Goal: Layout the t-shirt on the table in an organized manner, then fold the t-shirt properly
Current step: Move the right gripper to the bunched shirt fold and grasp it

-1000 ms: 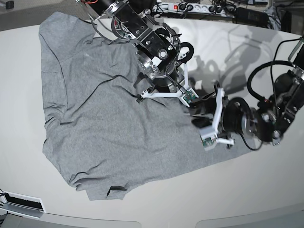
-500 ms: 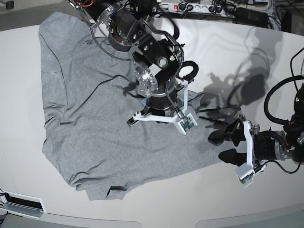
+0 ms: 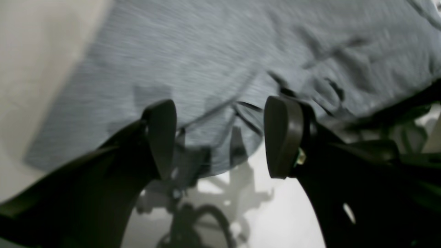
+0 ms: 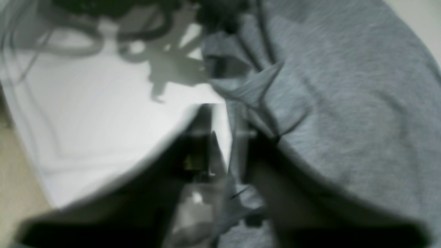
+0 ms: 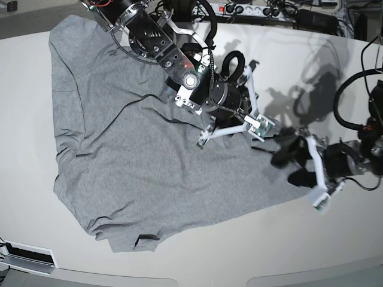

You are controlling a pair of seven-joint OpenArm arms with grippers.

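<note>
Right gripper [image 5: 230, 131] shifting toward the t-shirt's [image 5: 131, 149] right edge since earlier, arm angling down, jaws parting, nothing between them; left gripper [image 5: 281, 164] hovering wide open, empty; t-shirt lying spread on desk [image 5: 335, 78].

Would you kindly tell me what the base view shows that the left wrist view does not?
Only the base view shows the whole t-shirt spread on the table, both arms, and the power strip behind. Only the left wrist view shows the left gripper up close, its jaws wide apart with nothing between them. Both show the grey shirt's edge against the white table.
</note>
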